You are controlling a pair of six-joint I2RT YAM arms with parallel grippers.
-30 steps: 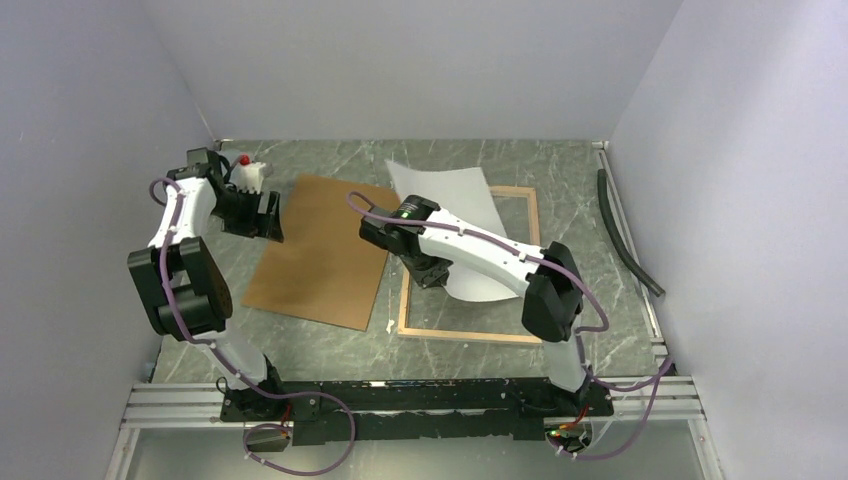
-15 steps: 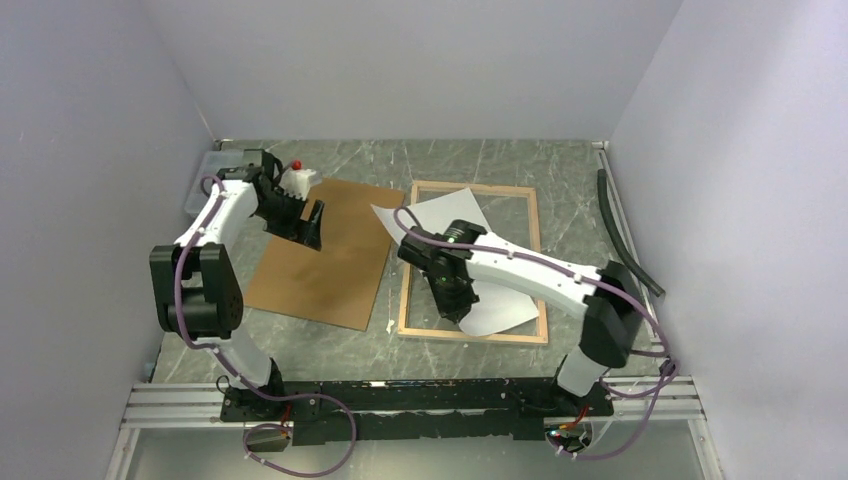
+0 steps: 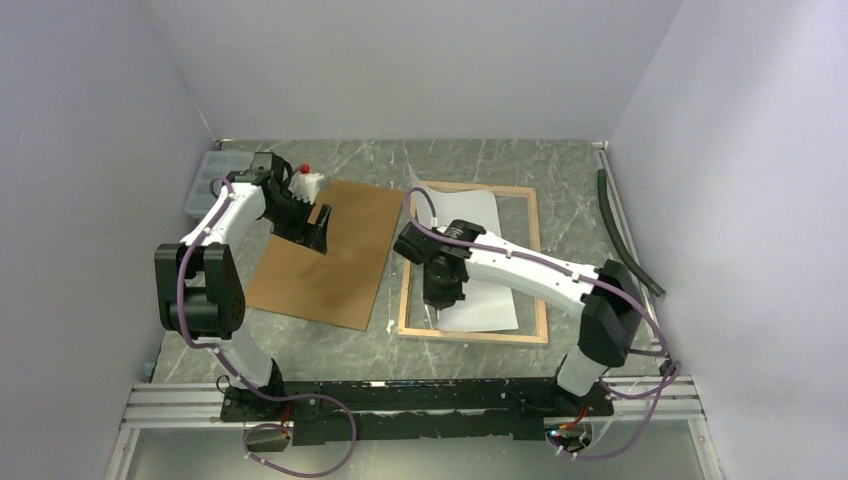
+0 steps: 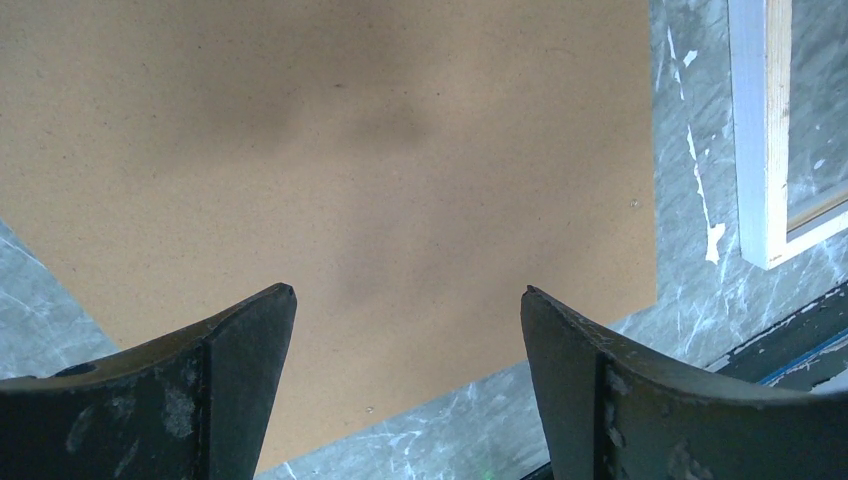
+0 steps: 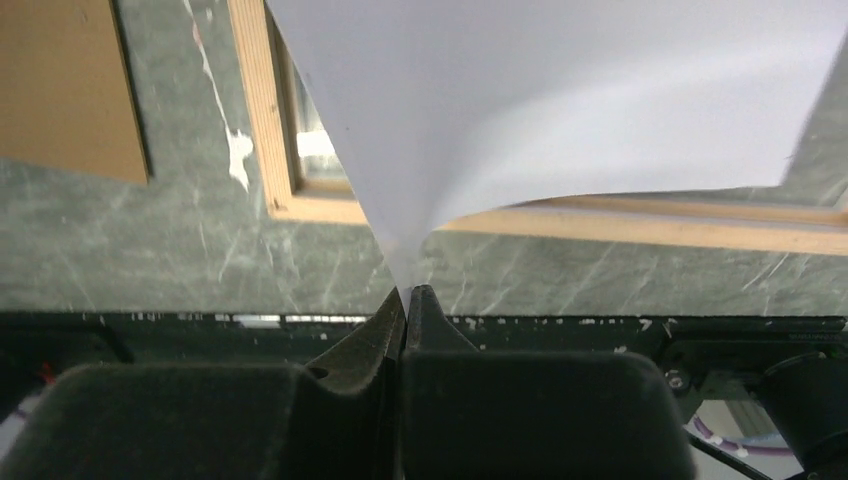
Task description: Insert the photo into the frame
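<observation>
Over the frame (image 3: 538, 265), three o'clock from the backing panel (image 3: 330, 275), the photo (image 3: 470, 215) has dropped flatter and squarer, its six-o'clock corner pinched in the right gripper (image 5: 405, 295); seating looks near. Left gripper (image 4: 408, 300) hangs spread wide above the panel.

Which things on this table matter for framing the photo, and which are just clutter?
In the job:
- photo, corner pinched in the right gripper
- frame
- backing panel

Lying about:
- clear box
- black hose
</observation>
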